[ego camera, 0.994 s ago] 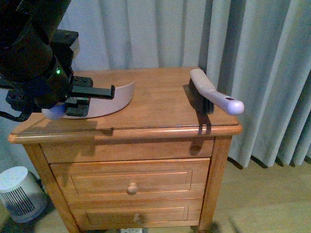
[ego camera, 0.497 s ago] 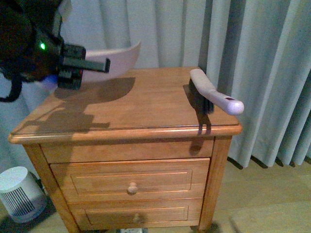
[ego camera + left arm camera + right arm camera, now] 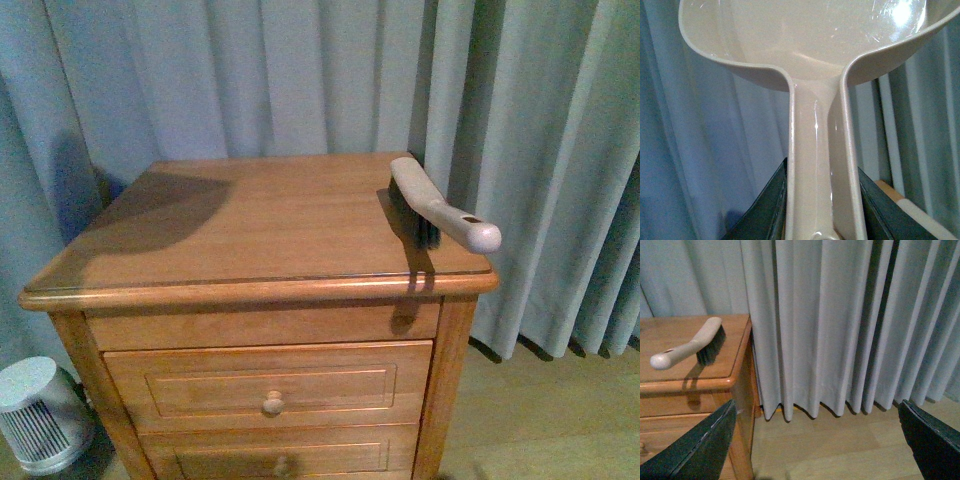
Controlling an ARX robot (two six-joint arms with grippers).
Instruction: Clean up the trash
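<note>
The left gripper [image 3: 822,215] clamps the handle of the pan [image 3: 805,40], held up before the curtain [image 3: 300,70]. The trash shows in no view, and the scoop is cut off, so I cannot tell where it lies. The right gripper [image 3: 812,450] gapes wide and empty beside the nightstand [image 3: 250,220], where the brush [image 3: 432,205] lies at the right edge.

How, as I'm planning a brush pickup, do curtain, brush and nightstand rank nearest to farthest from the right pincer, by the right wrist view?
1. nightstand: front corner, just beyond one finger of the right pincer.
2. brush: on its top, handle over the front edge.
3. curtain: behind both, farthest back.
</note>
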